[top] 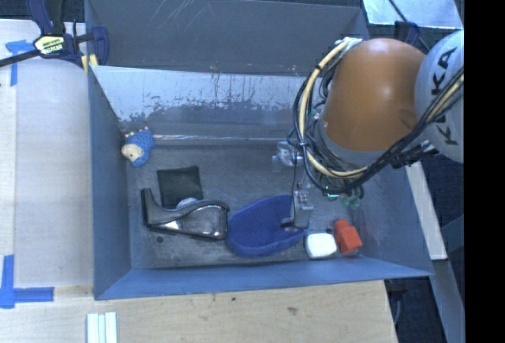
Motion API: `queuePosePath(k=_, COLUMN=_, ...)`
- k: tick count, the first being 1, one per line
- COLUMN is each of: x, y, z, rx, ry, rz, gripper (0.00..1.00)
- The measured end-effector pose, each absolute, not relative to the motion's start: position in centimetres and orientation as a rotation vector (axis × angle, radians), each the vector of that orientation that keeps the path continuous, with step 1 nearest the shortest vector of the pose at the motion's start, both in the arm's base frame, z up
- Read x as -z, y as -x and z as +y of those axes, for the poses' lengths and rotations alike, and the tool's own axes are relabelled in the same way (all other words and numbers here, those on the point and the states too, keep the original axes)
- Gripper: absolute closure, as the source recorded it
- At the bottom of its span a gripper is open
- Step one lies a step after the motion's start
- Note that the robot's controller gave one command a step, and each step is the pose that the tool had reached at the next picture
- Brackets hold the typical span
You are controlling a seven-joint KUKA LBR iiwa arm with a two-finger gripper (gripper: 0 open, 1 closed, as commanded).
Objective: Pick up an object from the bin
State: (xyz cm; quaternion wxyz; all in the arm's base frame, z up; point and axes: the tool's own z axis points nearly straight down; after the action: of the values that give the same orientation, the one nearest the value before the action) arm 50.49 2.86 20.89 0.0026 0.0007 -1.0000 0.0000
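Observation:
My gripper hangs low at the front right of the bin, below the arm's wrist. Its tip is at the right rim of a blue rounded dish-like thing that lies on the bin floor near the front wall. Whether it touches the dish I cannot tell. Just right of the dish a small white block lies against the front wall, with a red block beside it.
A black and silver hand tool lies left of the dish, with a black square pad behind it. A small blue and yellow toy sits at the far left, by the back wall. The arm's dome and cables overhang the bin's right side.

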Motion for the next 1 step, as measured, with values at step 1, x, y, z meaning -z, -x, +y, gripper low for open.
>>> queuePosePath(k=1, x=-7.18, y=-48.79, z=-0.68, rx=0.002, ry=-0.264, rz=-3.14, gripper=0.0)
